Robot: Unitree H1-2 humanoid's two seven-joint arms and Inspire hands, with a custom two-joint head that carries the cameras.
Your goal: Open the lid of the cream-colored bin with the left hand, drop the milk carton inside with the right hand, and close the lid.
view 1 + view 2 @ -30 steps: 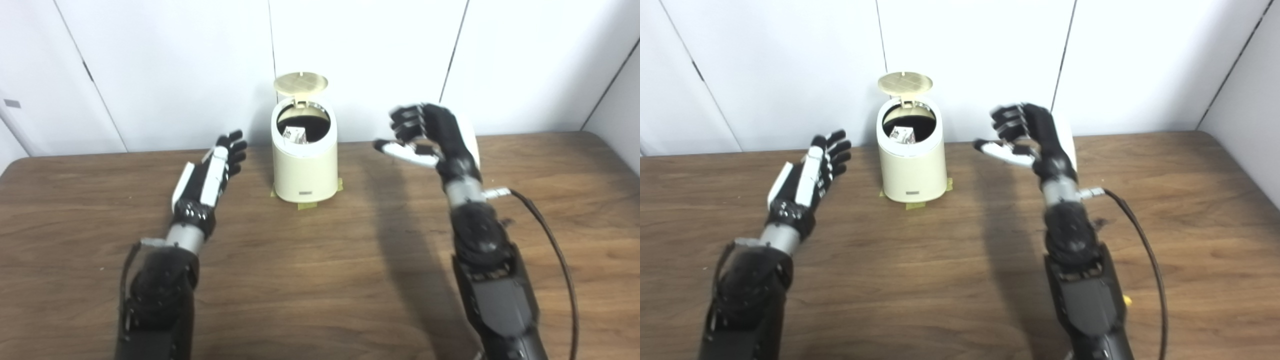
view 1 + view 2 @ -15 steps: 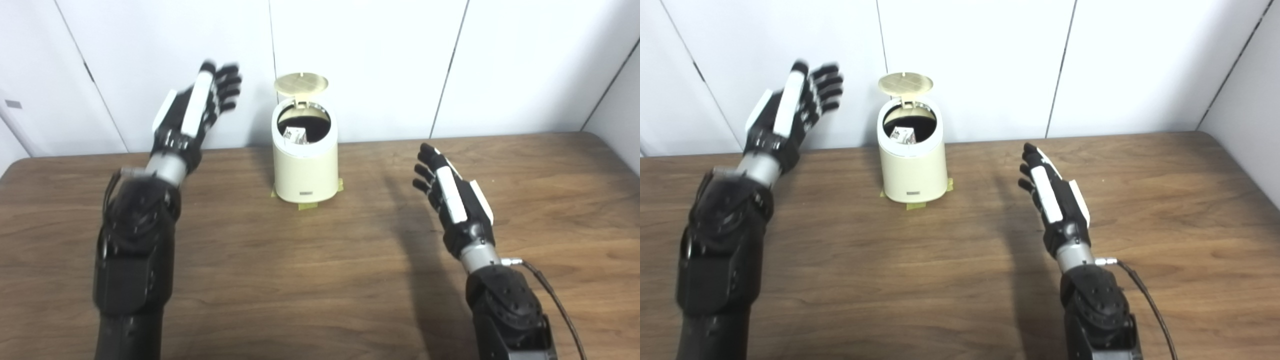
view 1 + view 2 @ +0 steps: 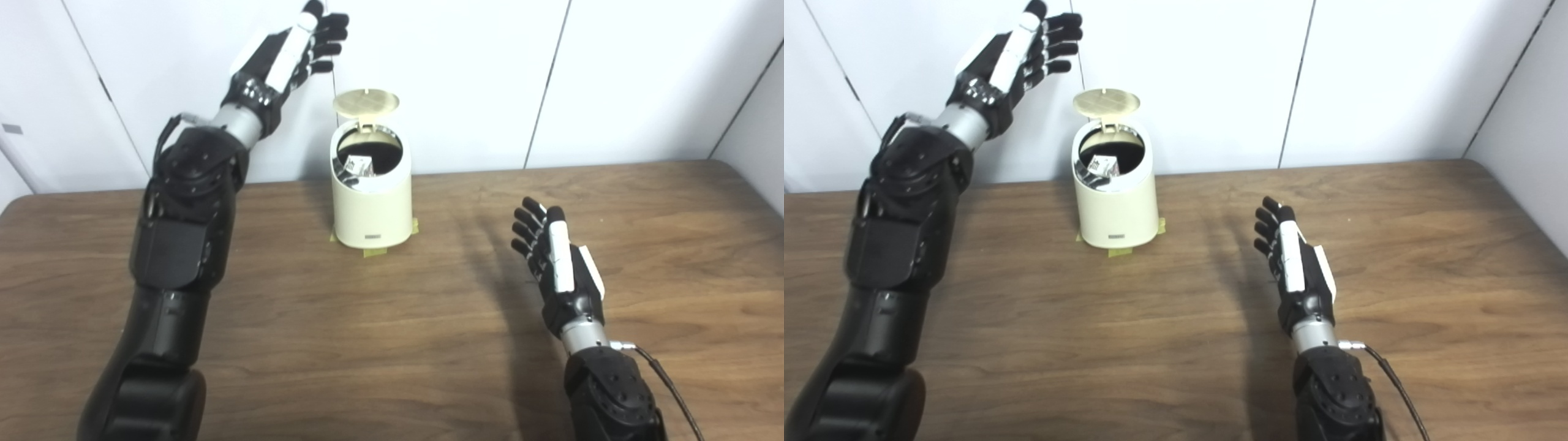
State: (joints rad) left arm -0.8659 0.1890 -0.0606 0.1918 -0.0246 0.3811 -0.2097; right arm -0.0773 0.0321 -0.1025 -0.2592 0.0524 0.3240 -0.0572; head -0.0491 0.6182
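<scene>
Our left hand (image 3: pixel 288 46) hangs spread above the upright lid (image 3: pixel 366 103). The milk carton (image 3: pixel 359 165) sits inside the bin (image 3: pixel 371 202). Our right hand (image 3: pixel 557 266) is spread, empty.

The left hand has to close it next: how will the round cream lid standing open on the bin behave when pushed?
The round cream lid stands upright on a rear hinge, so it should probably swing down with a light push. It looks like thin plastic, so likely light. The cream-colored bin seems taped to the wooden table, so tipping seems unlikely.
</scene>
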